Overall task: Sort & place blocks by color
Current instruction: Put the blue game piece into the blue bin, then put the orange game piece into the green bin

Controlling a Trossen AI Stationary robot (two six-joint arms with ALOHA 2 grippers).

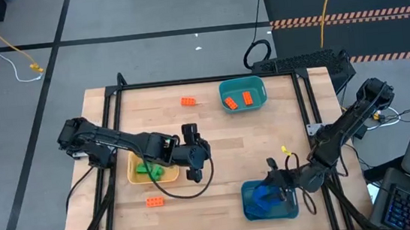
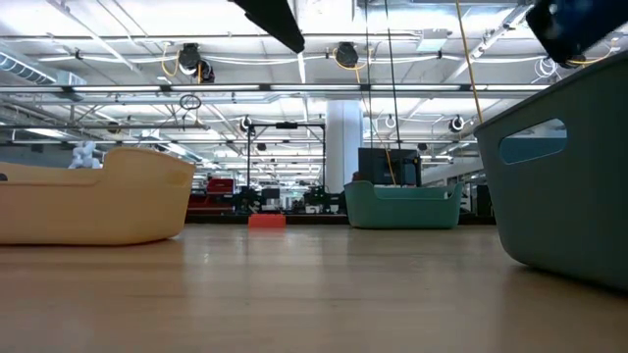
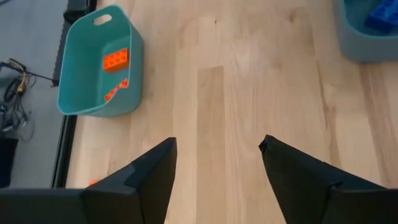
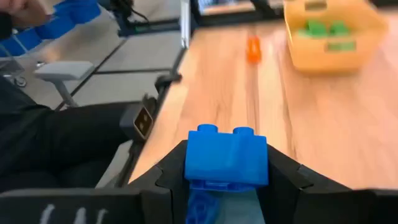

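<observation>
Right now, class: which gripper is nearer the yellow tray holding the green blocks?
Left. The left gripper hangs just beside the yellow tray; the right gripper is across the table, over the blue tray.

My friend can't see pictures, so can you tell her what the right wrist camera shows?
The right tool grips a blue block between its two dark fingers, above a wooden table. Farther off stand a yellow tray with green blocks inside and one orange block lying loose on the wood.

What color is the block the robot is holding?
Blue, held by the right end effector; clearest in the right wrist view.
</observation>
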